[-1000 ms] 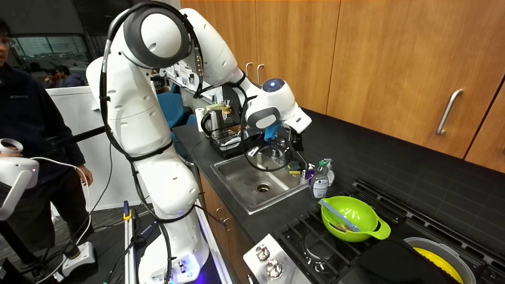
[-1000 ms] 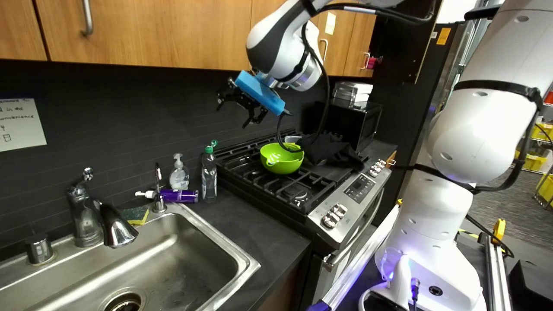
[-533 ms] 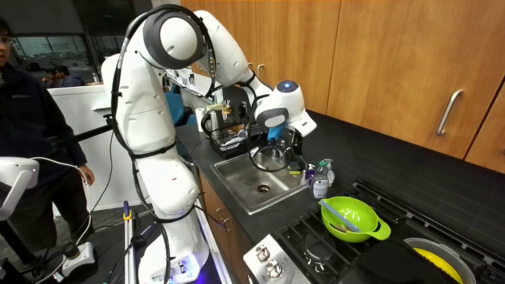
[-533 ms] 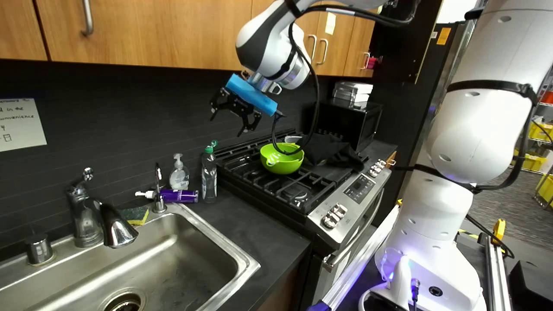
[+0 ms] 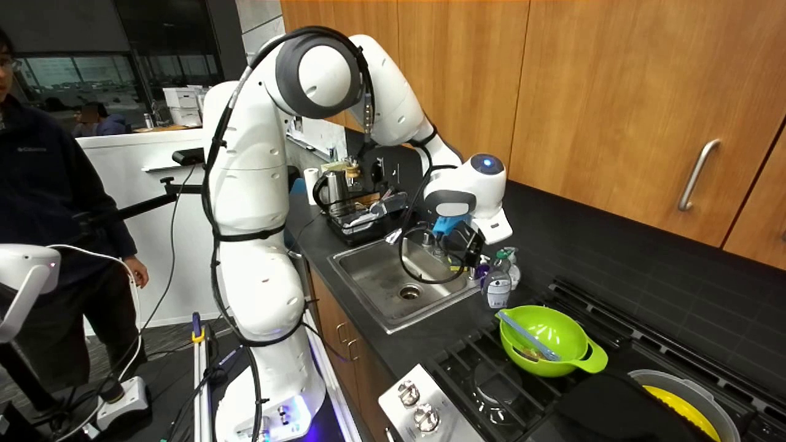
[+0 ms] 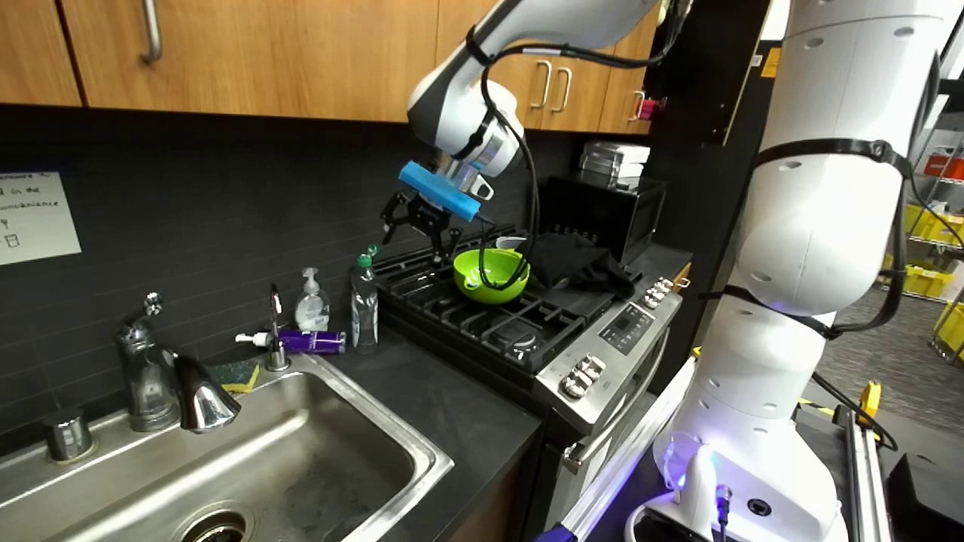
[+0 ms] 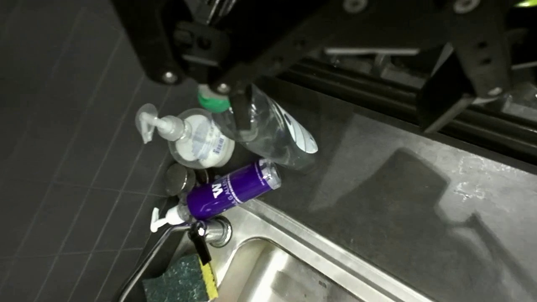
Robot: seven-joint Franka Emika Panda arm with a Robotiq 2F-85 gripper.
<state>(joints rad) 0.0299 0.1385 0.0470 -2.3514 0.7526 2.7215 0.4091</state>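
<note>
From the left, in an exterior view: faucet [image 6: 151, 384] and sponge [image 6: 239, 375] are seen along the back of the sink [image 6: 380, 412]. A purple bottle [image 6: 312, 342] is laid on its side. Past its end, a clear green-capped bottle [image 6: 365, 309] is stood upright on counter [image 6: 452, 414] bounded by the sink's rim and the stove [image 6: 606, 376]. Above and slightly right, the gripper [image 6: 413, 247] is suspended in open air, jaws spread wide, a gap being seen between it and the bottle. Farther right, a green bowl [image 6: 493, 296] is set on the stove.
</note>
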